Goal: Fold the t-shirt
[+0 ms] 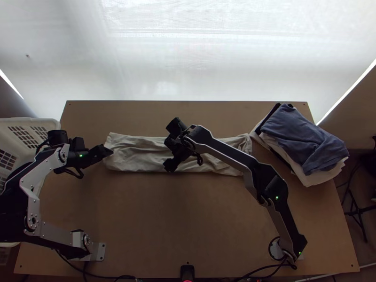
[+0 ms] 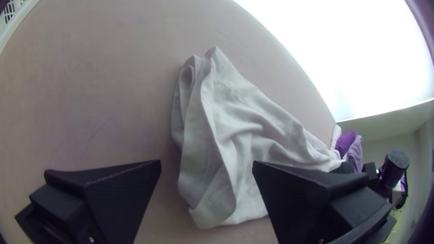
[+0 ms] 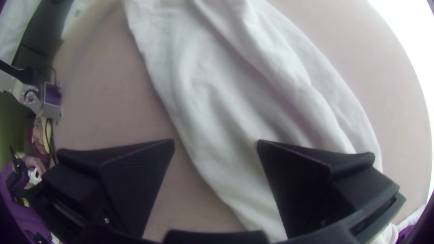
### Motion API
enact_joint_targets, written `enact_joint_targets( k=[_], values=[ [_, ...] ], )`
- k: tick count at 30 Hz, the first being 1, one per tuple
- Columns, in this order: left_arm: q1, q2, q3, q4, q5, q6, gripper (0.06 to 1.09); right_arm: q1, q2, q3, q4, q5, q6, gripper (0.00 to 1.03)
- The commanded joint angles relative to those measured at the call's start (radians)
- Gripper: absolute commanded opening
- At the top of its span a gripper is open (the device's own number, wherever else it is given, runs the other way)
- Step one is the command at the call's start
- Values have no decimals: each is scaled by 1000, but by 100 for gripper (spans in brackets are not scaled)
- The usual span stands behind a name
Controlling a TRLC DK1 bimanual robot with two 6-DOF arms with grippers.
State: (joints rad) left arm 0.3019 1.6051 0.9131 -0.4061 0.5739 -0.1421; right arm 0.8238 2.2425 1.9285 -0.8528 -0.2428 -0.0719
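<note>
The pale t-shirt [image 1: 136, 152] lies as a long, wrinkled, folded strip across the table. My left gripper [image 1: 109, 151] is at the strip's left end. In the left wrist view the left gripper [image 2: 206, 167] is open, with the layered end of the t-shirt [image 2: 253, 122] beyond and partly between its fingers. Over the middle of the strip is my right gripper [image 1: 170, 165]. In the right wrist view the right gripper [image 3: 216, 144] stands open above the near long edge of the t-shirt [image 3: 217, 113], holding nothing.
A stack of folded clothes, with a blue one [image 1: 305, 136] on top, lies at the table's far right corner. A white plastic basket [image 1: 49, 124] stands beyond the left edge. Bare wood of the table [image 1: 174, 221] stretches between the arms' bases.
</note>
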Motion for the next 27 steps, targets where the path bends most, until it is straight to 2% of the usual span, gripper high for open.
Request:
enact_joint_targets(
  k=[1, 14, 20, 24, 27],
  values=[
    [-15, 75, 49, 36, 4, -1, 104, 0, 2, -8, 6, 2, 4, 85],
    [-99, 147, 92, 36, 55, -10, 104, -8, 5, -10, 9, 2, 6, 85],
    [-133, 151, 107, 30, 122, -33, 101, -15, 5, -10, 9, 2, 6, 85],
    [-168, 153, 109, 35, 127, -33, 74, -23, 5, -10, 9, 2, 6, 85],
    [-193, 167, 107, 53, 119, -54, 41, -40, -6, -8, 9, 2, 9, 85]
  ],
)
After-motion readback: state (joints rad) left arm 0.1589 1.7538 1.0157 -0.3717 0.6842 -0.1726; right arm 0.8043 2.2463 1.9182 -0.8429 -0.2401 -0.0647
